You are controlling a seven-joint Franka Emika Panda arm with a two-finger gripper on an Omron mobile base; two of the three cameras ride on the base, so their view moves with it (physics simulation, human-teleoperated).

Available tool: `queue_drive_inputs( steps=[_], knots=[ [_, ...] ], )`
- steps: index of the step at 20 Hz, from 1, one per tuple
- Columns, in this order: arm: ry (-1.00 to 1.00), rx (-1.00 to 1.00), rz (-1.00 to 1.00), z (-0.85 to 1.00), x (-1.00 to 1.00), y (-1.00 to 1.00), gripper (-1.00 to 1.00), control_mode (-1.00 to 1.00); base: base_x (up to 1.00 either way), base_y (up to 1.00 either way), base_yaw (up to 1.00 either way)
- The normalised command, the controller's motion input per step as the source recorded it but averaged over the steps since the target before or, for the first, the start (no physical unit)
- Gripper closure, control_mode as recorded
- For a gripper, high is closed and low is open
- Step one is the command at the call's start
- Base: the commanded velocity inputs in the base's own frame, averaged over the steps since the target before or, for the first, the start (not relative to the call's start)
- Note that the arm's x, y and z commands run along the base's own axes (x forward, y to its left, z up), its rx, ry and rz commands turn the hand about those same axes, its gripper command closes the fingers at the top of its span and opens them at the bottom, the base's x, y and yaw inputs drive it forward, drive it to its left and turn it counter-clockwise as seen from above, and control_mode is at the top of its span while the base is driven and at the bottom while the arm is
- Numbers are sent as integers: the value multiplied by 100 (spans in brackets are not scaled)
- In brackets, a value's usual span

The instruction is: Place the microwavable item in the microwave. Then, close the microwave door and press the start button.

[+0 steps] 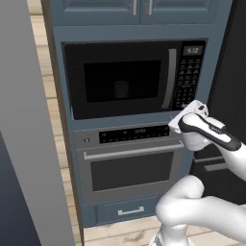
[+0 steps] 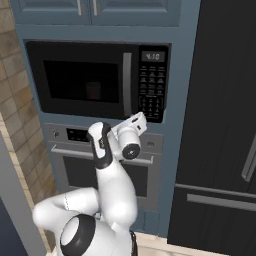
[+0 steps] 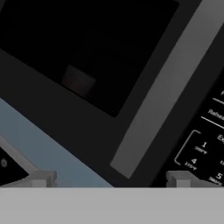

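The microwave (image 1: 134, 79) is built into the blue cabinet wall, and its black door (image 2: 80, 80) is shut. Through the dark window the glass tumbler (image 1: 121, 89) shows dimly inside; it also appears faintly in the hand view (image 3: 78, 81). My gripper (image 3: 109, 180) is open with nothing between its fingers. It hovers close in front of the door's lower right corner, by the foot of the silver handle (image 3: 162, 87) and left of the keypad (image 3: 204, 148). From the right base view, the gripper (image 2: 140, 120) sits just below the keypad (image 2: 152, 85).
The oven (image 1: 127, 166) with its horizontal bar handle sits directly under the microwave. A tall black fridge (image 2: 220, 125) stands to the right. Blue cabinet doors (image 1: 139, 9) hang above. A grey wall panel (image 1: 24, 144) blocks the left side.
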Motion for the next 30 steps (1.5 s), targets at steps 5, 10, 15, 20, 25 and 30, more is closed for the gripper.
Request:
queue_drive_inputs(
  steps=[5,10,15,20,25,30],
  knots=[
    [0,3,0,0,12,-20,-100,-100,0,0,0],
    [1,4,1,0,2,-28,-100,-100,0,0,0],
    [3,4,4,0,14,-26,-100,-100,0,0,0],
    [9,4,11,0,42,-10,-100,-100,0,0,0],
    [13,2,13,-7,50,0,-100,-100,0,0,0],
    [12,2,12,-18,47,0,-100,-100,0,0,0]
  ],
)
